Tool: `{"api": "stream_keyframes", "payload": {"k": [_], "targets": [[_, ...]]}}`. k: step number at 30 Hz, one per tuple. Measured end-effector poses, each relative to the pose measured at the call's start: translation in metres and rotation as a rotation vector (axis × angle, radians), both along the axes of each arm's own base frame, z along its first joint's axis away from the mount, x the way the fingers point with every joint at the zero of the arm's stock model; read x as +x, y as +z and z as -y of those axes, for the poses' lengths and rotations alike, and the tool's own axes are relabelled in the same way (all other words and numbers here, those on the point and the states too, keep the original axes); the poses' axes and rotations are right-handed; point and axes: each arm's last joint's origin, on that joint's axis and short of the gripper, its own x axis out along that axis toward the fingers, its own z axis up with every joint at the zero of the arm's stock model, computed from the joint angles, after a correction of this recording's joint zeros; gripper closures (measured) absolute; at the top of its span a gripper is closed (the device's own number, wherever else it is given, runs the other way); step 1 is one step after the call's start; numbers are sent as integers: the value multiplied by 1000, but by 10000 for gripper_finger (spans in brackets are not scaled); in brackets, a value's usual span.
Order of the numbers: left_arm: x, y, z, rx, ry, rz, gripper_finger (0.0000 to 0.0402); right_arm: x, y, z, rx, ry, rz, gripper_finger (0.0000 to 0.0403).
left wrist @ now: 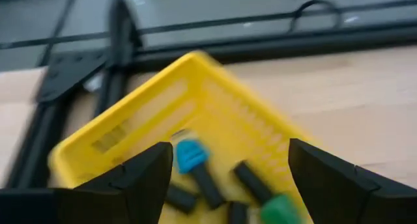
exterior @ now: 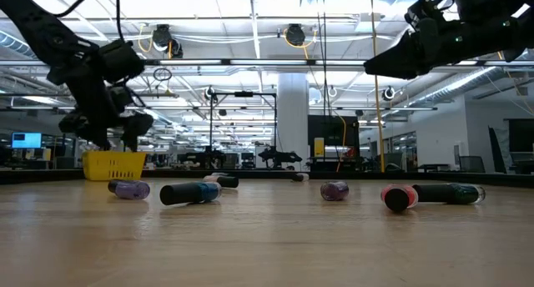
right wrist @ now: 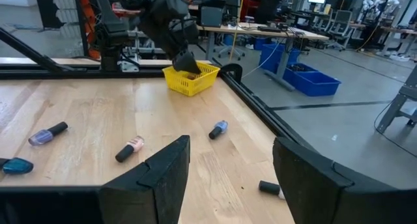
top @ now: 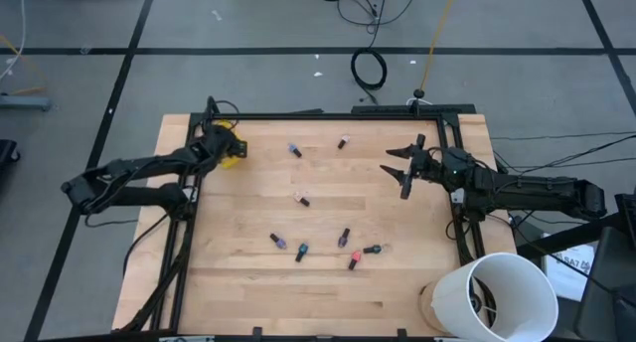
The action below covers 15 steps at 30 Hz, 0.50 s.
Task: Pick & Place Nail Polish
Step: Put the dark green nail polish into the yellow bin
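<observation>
Several nail polish bottles lie on their sides on the wooden table, among them a purple one [top: 295, 150], a pale one [top: 302, 199] and a cluster near the front [top: 344, 237]. A small yellow bin [top: 231, 153] stands at the far left. Inside it lie a blue bottle [left wrist: 194, 160], a green one [left wrist: 279, 210] and other dark-capped ones. My left gripper [left wrist: 228, 168] hangs open just over the bin, with nothing between its fingers. My right gripper [top: 399, 165] hovers open above the table's right side, level and holding nothing.
A black metal frame [top: 328, 115] runs round the table top. A white bucket [top: 497, 297] stands at the near right corner. Bare wood lies between the bin and the scattered bottles. Cables lie on the floor beyond the far edge.
</observation>
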Motion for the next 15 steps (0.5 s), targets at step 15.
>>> {"api": "stream_keyframes", "payload": {"k": [15], "targets": [[23, 37, 14, 98, -390, 360, 116, 33, -9, -43, 155, 301, -215, 195]]}}
